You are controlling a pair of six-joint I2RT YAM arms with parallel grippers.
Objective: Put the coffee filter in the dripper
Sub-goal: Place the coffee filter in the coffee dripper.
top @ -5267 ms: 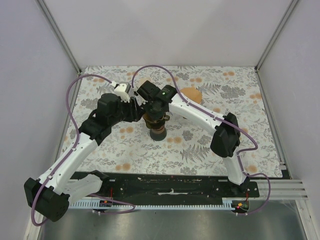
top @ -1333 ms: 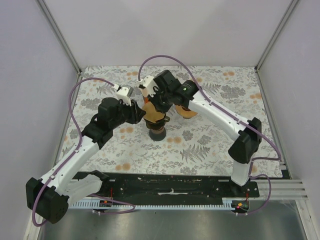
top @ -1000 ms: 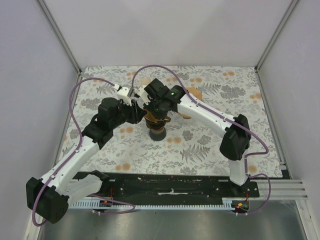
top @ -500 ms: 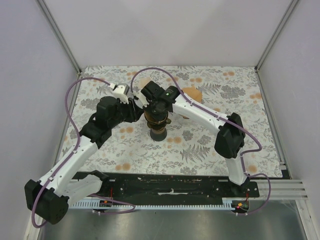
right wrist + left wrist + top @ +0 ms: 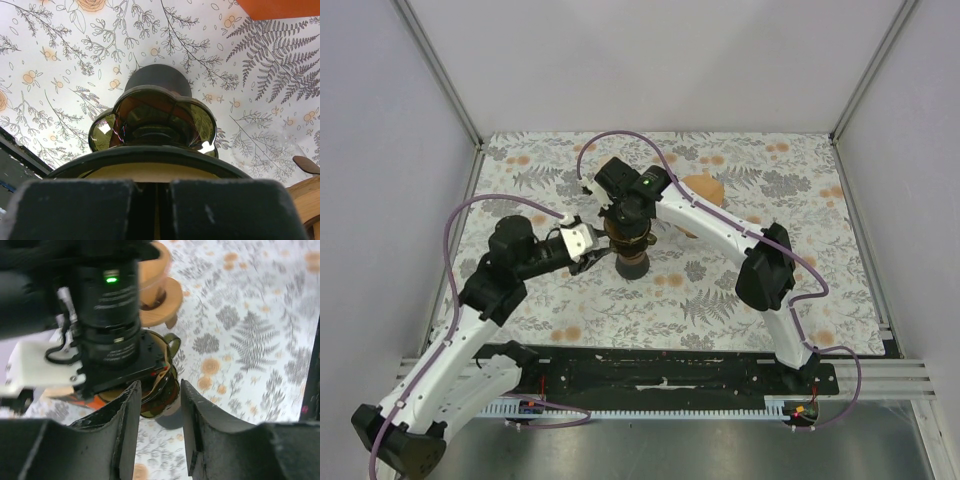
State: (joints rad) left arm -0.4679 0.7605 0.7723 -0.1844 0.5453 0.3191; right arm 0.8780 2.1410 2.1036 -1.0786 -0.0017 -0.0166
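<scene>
Smoked-glass dripper (image 5: 632, 258) upright, tan filter (image 5: 150, 172) inside

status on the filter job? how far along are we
Mostly done: the coffee filter sits inside the dripper rim. In hand: the right gripper is shut with its tips down in the filter; whether it pinches paper is unclear. The left gripper is open and empty beside the dripper. Left: pull the right gripper out and check that the filter lies seated.

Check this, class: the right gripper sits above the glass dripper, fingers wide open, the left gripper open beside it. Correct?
No: the right wrist view shows the right gripper shut, not wide open. It is above the glass dripper, left gripper open beside it.
</scene>
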